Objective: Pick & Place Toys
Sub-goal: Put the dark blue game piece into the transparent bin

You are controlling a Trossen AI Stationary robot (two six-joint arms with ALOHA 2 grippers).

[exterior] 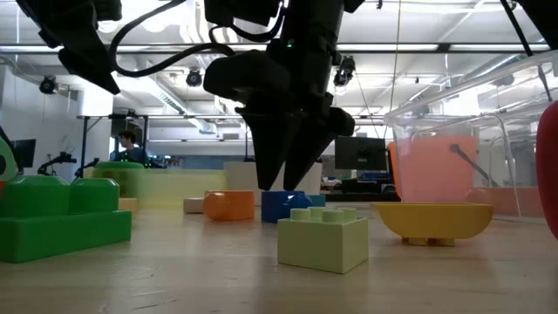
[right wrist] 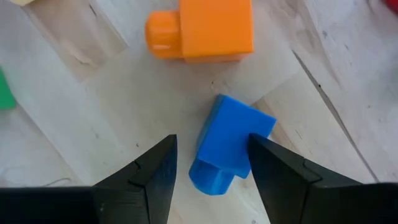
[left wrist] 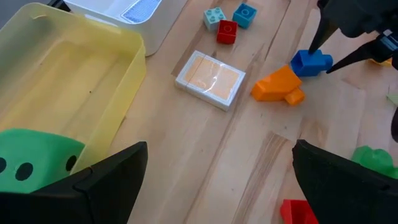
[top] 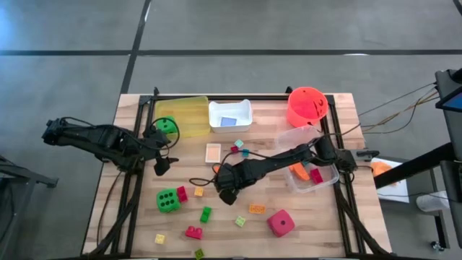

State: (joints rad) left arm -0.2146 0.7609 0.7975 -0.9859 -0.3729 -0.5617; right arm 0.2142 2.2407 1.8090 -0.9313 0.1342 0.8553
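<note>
My right gripper point(top: 225, 191) is open and low over the table's middle, fingers pointing down. They stand on either side of a blue brick point(right wrist: 230, 146), which lies on the table next to an orange brick point(right wrist: 208, 28). The left wrist view also shows the blue brick point(left wrist: 311, 62) between those fingers. My left gripper point(top: 160, 150) is open and empty near the yellow tray point(top: 184, 115). A green die point(left wrist: 31, 155) sits in the tray just outside one of its fingers. A second green die point(top: 168, 200) and a pink-red die point(top: 281, 222) rest on the near half. My right gripper has one finger point(right wrist: 273, 168) close against the blue brick's side point(right wrist: 245, 140); I cannot tell whether it touches. The other finger stands apart from the brick. The brick lies on the table.
A white tray point(top: 230, 115) holds a blue card. An orange-red bucket point(top: 307, 106) stands at the far right. A clear tray point(top: 310, 159) holds orange and red bricks. A card point(top: 213, 152) and several small bricks lie scattered across the middle and near side.
</note>
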